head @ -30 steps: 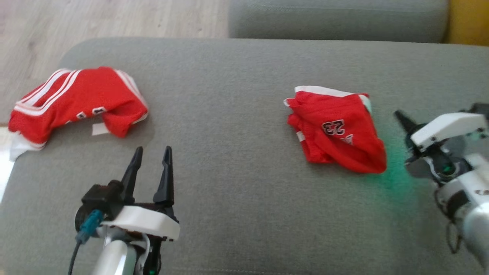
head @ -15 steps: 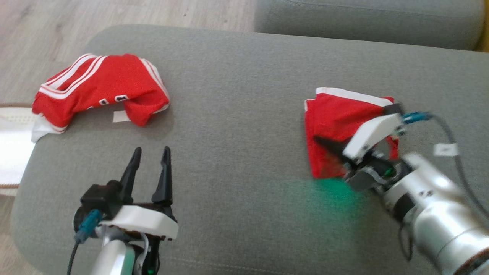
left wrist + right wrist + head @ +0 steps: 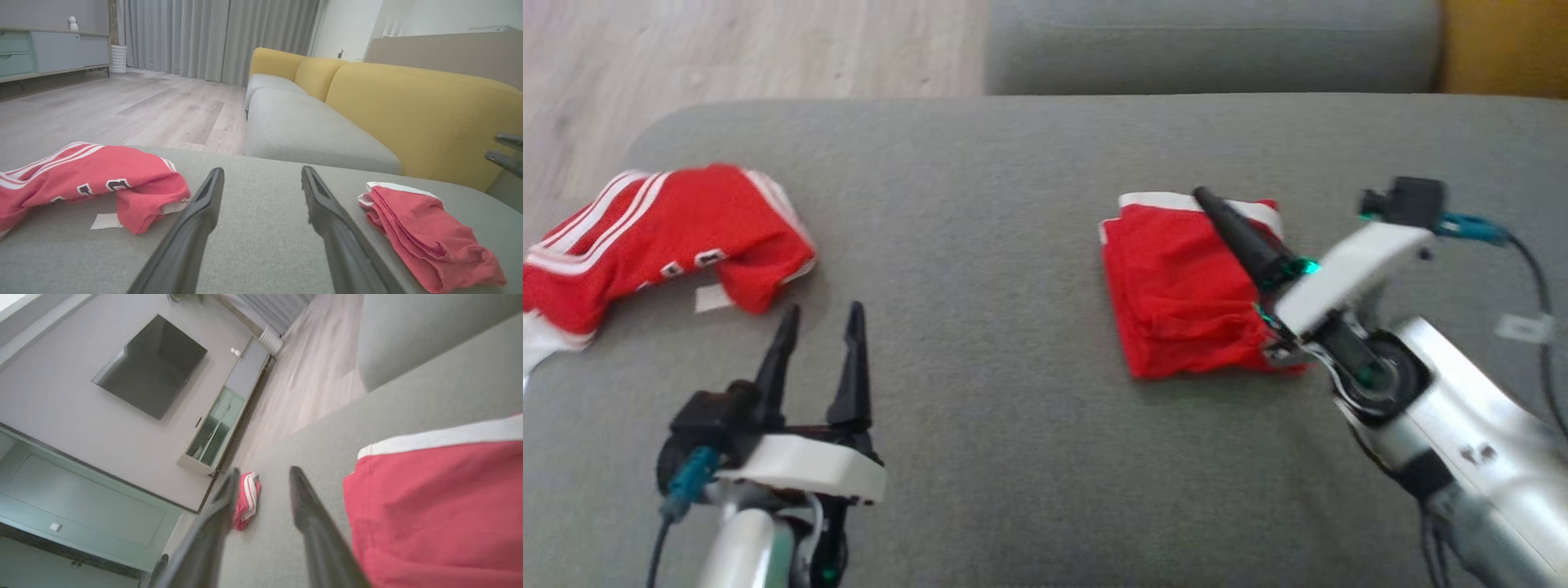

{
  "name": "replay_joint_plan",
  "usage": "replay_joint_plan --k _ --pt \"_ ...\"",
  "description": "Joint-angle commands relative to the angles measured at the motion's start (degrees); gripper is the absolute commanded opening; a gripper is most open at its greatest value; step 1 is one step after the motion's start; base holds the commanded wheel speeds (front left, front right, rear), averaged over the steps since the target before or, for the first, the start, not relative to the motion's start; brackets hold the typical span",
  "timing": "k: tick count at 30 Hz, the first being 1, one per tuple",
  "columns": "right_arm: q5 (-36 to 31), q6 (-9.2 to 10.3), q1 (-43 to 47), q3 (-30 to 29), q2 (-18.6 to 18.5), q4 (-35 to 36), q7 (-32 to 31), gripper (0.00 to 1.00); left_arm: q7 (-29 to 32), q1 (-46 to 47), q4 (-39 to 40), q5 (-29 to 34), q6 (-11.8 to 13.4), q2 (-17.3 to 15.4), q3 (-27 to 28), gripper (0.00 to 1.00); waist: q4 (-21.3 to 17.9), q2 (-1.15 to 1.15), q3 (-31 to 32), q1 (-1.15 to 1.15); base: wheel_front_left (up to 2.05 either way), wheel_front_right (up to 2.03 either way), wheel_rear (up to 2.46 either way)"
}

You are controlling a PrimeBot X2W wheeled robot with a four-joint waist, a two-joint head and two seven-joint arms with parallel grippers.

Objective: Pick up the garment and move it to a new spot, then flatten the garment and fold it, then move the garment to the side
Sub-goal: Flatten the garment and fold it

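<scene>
**The garment point(image 3: 662, 237) lies crumpled at 9 o'clock on the grey cushion point(image 3: 1013, 163), and both grippers are empty.**

In the head view the garment, red with white stripes and a small white label at its hem, sits near the cushion's edge. It is at about 11 o'clock from the left gripper point(image 3: 822, 312), whose jaws are spread wide with nothing between them, clear of the cloth. The right gripper point(image 3: 264, 471) is at 3 o'clock, and one dark finger point(image 3: 1241, 237) reaches across a folded red stack point(image 3: 1176, 302) with a white edge. Whether the finger touches the stack cannot be told. The right wrist view shows the right gripper's jaws parted and released, gripping nothing, with the stack just beside one finger. Garment and stack lie well apart.
</scene>
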State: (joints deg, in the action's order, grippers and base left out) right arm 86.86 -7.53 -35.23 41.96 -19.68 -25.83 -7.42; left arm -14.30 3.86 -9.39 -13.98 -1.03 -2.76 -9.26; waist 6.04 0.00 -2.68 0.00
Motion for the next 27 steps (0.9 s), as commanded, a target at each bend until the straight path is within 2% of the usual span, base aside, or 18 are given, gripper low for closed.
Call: replay_joint_plan --k 1,4,8,10,13,17,21,27 --pt "-3.16 0.04 1.54 -0.48 -2.64 4.44 3.67 1.00 -0.70 1.78 2.48 0.90 -0.16 -0.14 3.15 1.00 -2.52 0.00 1.26 0.00 0.00 0.00 0.00" --pt "-7.72 0.04 2.84 -1.03 -5.95 7.31 8.58 1.00 -0.70 1.60 2.87 1.44 -0.31 -0.39 4.64 1.00 -4.66 0.00 2.18 0.00 0.00 0.00 0.00" --pt "-16.08 0.04 4.31 -2.14 -9.52 7.37 15.38 1.00 -0.70 1.25 3.26 2.24 -0.51 -0.87 6.41 1.00 -7.30 0.00 2.95 0.00 0.00 0.00 0.00" --pt "-18.69 0.04 4.69 -2.58 -10.19 6.83 17.12 1.00 -0.70 1.21 3.38 2.42 -0.55 -0.94 6.81 1.00 -7.84 0.00 3.01 0.00 0.00 0.00 0.00" --pt "-26.80 0.04 6.22 -5.26 -10.94 4.83 20.62 1.00 -0.70 1.14 3.74 2.81 -0.72 -1.00 7.94 1.00 -9.17 0.00 3.05 0.00 0.00 0.00 0.00" --pt "-37.60 0.04 9.71 -12.02 -8.97 2.84 22.19 1.00 -0.70 1.01 3.85 3.35 -1.11 -0.97 9.16 1.00 -10.15 0.00 2.97 0.00 0.00 0.00 0.00" --pt "-48.13 0.04 14.72 -18.75 -5.03 3.13 22.38 1.00 -0.70 0.61 3.40 3.84 -1.46 -0.81 9.97 1.00 -10.47 0.00 2.89 0.00 0.00 0.00 0.00" --pt "-56.53 0.04 21.12 -24.90 0.90 5.10 22.31 1.00 -0.70 0.48 2.47 4.36 -2.00 -0.53 10.54 1.00 -9.92 0.00 2.70 0.00 0.00 0.00 0.00"
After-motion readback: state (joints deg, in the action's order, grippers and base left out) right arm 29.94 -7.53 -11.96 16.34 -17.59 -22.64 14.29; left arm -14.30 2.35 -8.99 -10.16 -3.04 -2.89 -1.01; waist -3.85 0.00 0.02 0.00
